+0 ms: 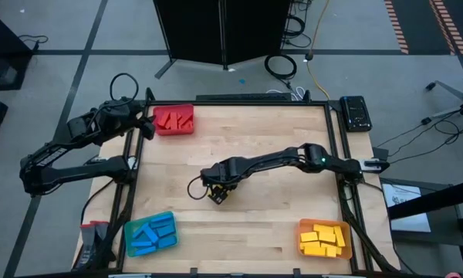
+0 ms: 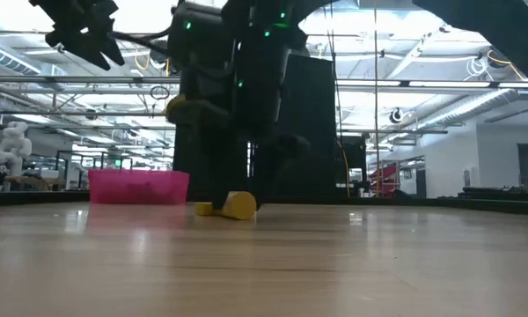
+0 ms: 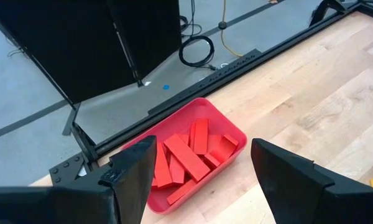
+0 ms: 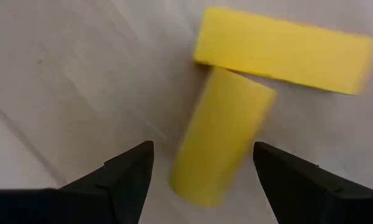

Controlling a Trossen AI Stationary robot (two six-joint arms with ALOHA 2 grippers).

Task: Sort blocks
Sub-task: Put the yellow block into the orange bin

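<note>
Two yellow blocks lie flat on the wood at the table's middle, touching in a T: one long (image 4: 286, 50), the other (image 4: 221, 140) butting against its side. In the low view they show as (image 2: 238, 205). My right gripper (image 4: 203, 149) hangs open just above them, fingers pointing down, one on either side of the nearer block's free end; it touches nothing. My left gripper (image 3: 203, 149) waits open in the air over the red tray (image 3: 233, 134) of red blocks (image 3: 186, 155) at the far left corner.
A blue tray (image 1: 150, 234) of blue blocks stands at the near left. An orange tray (image 1: 322, 238) of yellow blocks stands at the near right. A black frame (image 1: 239, 99) edges the table. Bare wood lies all around the two yellow blocks (image 1: 216, 197).
</note>
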